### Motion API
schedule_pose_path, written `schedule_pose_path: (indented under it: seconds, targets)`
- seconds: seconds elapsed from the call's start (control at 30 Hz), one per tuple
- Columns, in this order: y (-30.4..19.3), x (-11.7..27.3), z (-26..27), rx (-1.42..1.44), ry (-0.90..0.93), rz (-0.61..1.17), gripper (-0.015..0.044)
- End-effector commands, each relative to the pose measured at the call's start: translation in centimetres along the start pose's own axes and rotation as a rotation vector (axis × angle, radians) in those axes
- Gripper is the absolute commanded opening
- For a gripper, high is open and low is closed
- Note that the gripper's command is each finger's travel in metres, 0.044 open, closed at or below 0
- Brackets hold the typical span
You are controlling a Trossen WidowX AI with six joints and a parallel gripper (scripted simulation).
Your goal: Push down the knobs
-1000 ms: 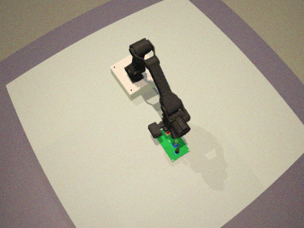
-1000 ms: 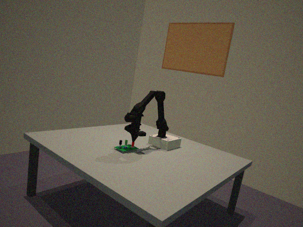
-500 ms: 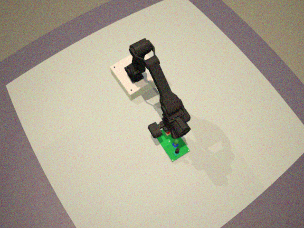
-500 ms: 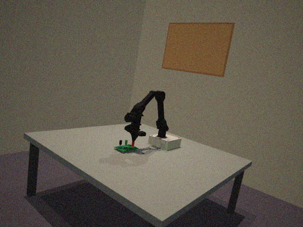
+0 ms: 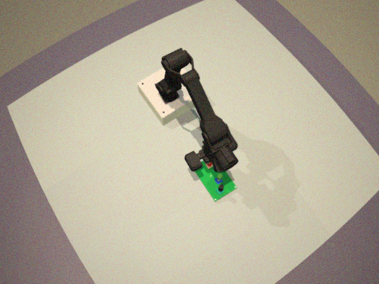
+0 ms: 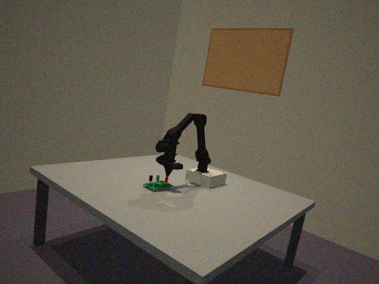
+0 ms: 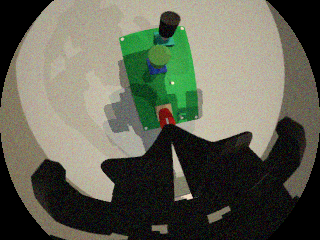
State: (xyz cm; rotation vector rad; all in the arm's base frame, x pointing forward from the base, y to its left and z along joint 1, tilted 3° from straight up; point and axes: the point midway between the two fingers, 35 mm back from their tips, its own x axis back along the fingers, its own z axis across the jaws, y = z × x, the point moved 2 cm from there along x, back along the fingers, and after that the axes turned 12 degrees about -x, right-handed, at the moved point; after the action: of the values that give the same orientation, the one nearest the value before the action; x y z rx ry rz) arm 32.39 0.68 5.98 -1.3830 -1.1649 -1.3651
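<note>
Black fingers (image 6: 167, 176), bottom center of the wrist frame, tips together, fully closed, nothing gripped. Tips right at top of red knob (image 5: 209, 165) (image 6: 166, 179) (image 7: 166, 117); actual contact cannot be confirmed. Red knob upright in exterior view, at the board end nearest the fingers, low over a pale potentiometer (image 7: 164, 106).

Green circuit board (image 5: 211, 183) (image 6: 161, 186) (image 7: 182, 65): lower center of top frame, upper center of wrist frame. Green knob (image 5: 219, 176) (image 6: 157, 177) (image 7: 159, 56) mid-board, above blue potentiometer (image 5: 218, 180) (image 7: 157, 68). Black knob (image 5: 221, 187) (image 6: 150, 177) (image 7: 169, 24) at far end, above teal potentiometer (image 5: 219, 191) (image 7: 163, 39); exterior view shows shaft under it, so it sits raised.

White base box (image 5: 150, 94) (image 6: 199, 180) on the desk (image 5: 106, 183) (image 6: 183, 229), right of the board in exterior view. Orange panel (image 6: 247, 61) on wall, upper right of exterior frame.
</note>
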Motion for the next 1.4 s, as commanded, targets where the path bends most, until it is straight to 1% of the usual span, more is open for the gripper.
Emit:
schedule_pose_path:
  seconds: [0.0,0.1,0.13,0.37,0.43,0.63,0.8,0.87,1.0,1.13,1.37]
  targets:
    - [0.2,1.0,0.1,-0.001,0.004,-0.013,0.0000]
    - [0.2,1.2,0.1,-0.001,0.004,-0.013,0.0000]
    - [0.0,0.6,0.0,0.001,0.000,-0.001,0.0026]
    - [0.0,0.6,0.0,0.001,0.000,-0.001,0.0210]
    - [0.5,0.9,0.1,-0.020,0.001,-0.002,0.0157]
    - [4.1,3.6,0.9,-0.212,0.005,-0.011,0.0000]
    - [6.7,5.8,1.4,-0.371,0.009,-0.018,0.0000]
    - [7.0,6.1,1.5,-0.392,0.009,-0.018,0.0000]
    - [7.0,6.1,1.5,-0.392,0.009,-0.018,0.0000]
    - [7.0,4.1,1.5,-0.392,0.009,-0.018,0.0000]
    - [7.0,4.1,1.5,-0.392,0.009,-0.018,0.0000]
